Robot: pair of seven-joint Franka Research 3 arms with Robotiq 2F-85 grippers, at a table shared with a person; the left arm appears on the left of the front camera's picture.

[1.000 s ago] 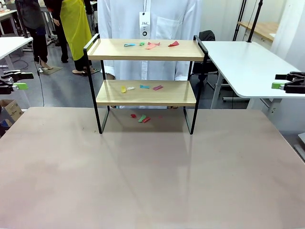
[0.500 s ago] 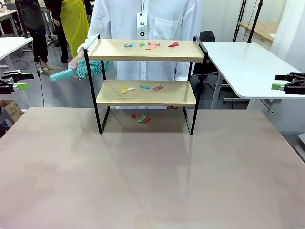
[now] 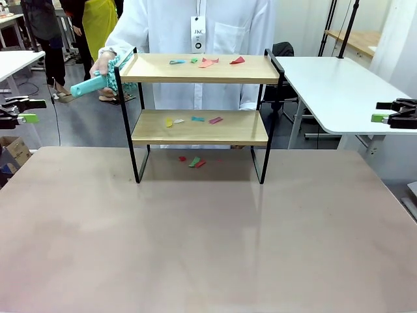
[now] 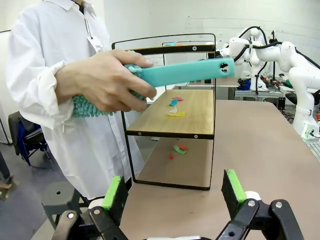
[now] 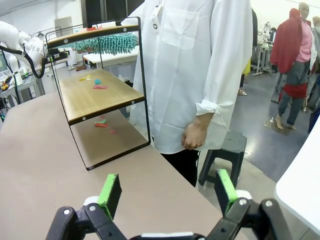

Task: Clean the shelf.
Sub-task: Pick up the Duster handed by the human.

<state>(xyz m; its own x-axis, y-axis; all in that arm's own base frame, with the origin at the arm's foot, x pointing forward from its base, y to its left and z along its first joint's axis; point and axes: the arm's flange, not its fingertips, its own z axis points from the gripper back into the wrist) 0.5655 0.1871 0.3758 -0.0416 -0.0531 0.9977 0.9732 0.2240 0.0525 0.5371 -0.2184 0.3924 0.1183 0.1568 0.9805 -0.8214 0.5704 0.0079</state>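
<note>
The shelf [image 3: 195,128] stands at the far middle of the table, two wooden boards in a black frame. Coloured paper scraps lie on its top board [image 3: 207,62], on the lower board [image 3: 193,120] and on the table under it [image 3: 194,161]. A person in a white coat behind it holds a teal duster [image 3: 98,81] at the top board's left end. In the left wrist view the hand [image 4: 105,82] grips the duster's fluffy head. My left gripper [image 3: 32,110] [image 4: 172,192] and right gripper [image 3: 384,111] [image 5: 167,192] hang open and empty, far out at the two sides.
The tan table [image 3: 208,241] spreads bare in front of the shelf. A white table [image 3: 339,91] stands at the back right, a black stool [image 5: 225,145] beside the person. The person's other hand [image 5: 195,135] hangs by the table edge. Other people stand far behind.
The person's hand came in with the teal duster at the shelf's left end and lifted it to the top board. Both grippers kept still.
</note>
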